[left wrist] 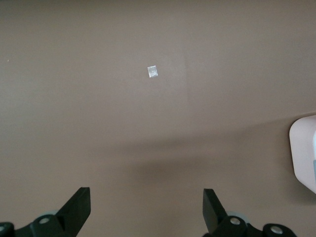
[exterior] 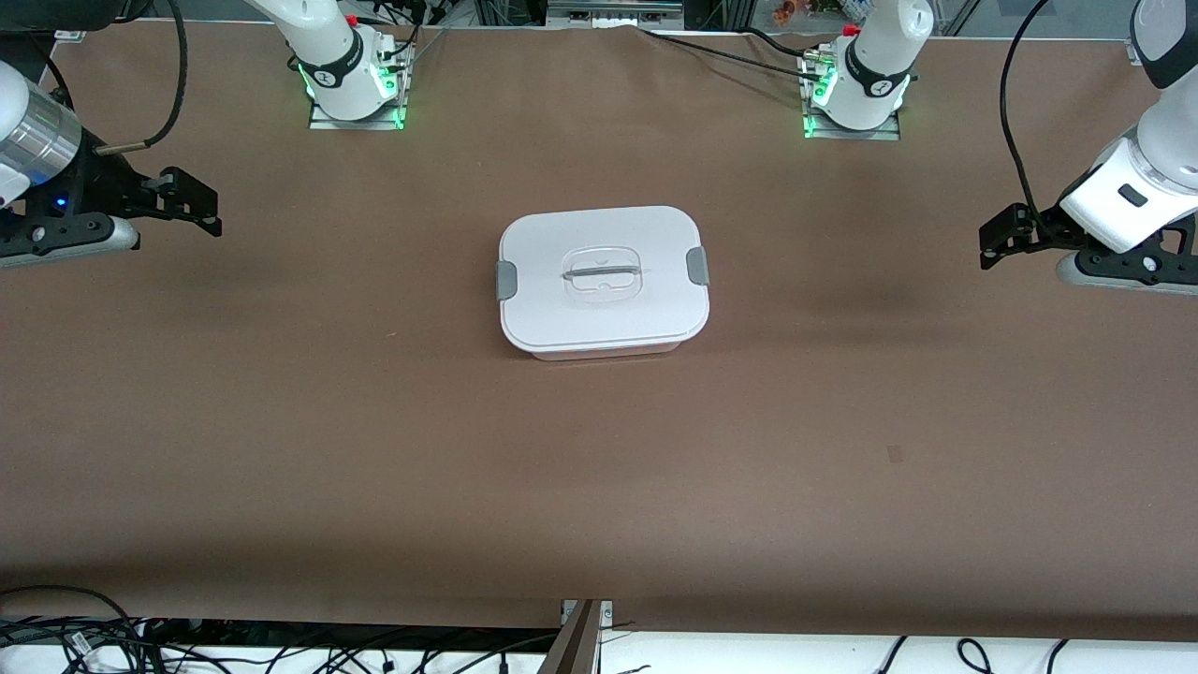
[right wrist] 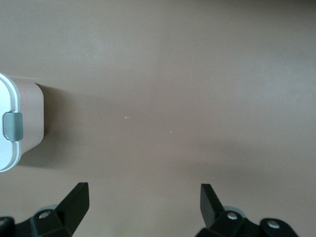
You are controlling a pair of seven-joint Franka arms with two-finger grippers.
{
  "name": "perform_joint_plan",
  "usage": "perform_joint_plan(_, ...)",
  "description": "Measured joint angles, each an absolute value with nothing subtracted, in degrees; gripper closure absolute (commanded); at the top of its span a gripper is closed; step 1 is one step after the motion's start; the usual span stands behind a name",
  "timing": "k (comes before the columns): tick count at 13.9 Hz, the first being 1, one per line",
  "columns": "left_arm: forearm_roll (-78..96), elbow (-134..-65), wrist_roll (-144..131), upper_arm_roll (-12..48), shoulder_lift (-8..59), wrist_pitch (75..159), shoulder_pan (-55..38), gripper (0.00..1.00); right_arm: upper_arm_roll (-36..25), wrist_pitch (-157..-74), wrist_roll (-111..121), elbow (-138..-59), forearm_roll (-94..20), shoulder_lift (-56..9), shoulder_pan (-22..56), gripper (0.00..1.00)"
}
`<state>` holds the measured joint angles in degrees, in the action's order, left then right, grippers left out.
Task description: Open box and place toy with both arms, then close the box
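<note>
The box [exterior: 604, 281] stands shut at the middle of the brown table, with its white lid on, grey clips at both ends and the clear handle in the centre. Its edge shows in the left wrist view [left wrist: 303, 153], and its end with a grey clip shows in the right wrist view [right wrist: 19, 123]. My left gripper [exterior: 987, 245] is open and empty, high over the table at the left arm's end; its own view shows it too [left wrist: 146, 197]. My right gripper [exterior: 201, 208] is open and empty at the right arm's end, also seen in its own view [right wrist: 144, 195]. The toy is out of view.
A small pale tape patch [left wrist: 152, 71] lies on the table between the left gripper and the box, nearer the front camera [exterior: 895, 454]. The arm bases [exterior: 351, 84] [exterior: 856, 94] stand along the table's top edge. Cables [exterior: 75, 637] lie below the front edge.
</note>
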<state>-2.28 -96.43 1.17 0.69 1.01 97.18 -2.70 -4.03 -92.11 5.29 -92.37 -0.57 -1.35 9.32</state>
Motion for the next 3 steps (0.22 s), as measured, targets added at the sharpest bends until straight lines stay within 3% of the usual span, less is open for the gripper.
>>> perform_joint_plan(3, -2.19, -96.43, 0.45, 0.62, 1.02, 96.93, -2.83, 0.00, -4.02, -92.31, 5.29, -92.37, -0.53, -1.68, 9.42, 0.00)
